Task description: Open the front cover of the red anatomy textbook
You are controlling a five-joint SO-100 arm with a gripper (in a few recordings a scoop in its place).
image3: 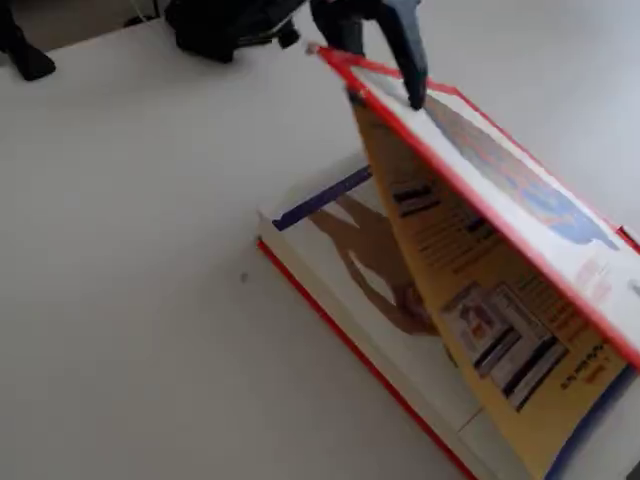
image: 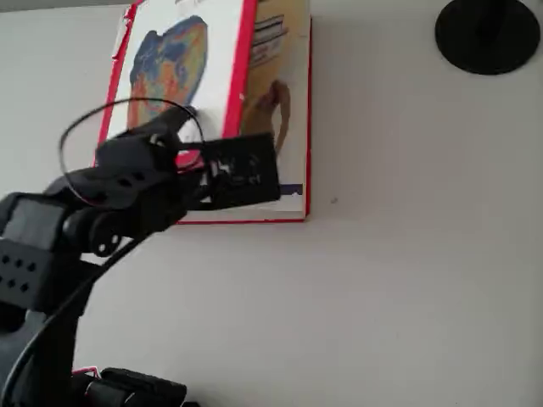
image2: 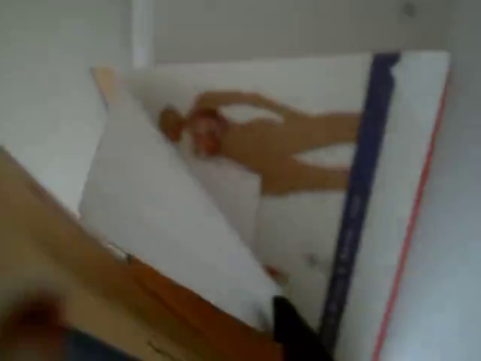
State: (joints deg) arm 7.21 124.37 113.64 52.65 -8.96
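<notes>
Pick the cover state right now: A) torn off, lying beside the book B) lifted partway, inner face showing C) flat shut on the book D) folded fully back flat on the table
B: in the fixed view the front cover stands tilted above the red anatomy textbook, its cream-yellow inner face with dark-barred white boxes showing, and the gripper is at its raised edge.

Light: bright, even, soft daylight look on the white table point(image: 407, 280)
Shadows: faint; a soft one under the raised front cover point(image3: 470, 170)
Glare: mild washout on white surfaces
Blur: wrist view strongly smeared; fixed view slightly soft
Overhead: near arm out of focus
</notes>
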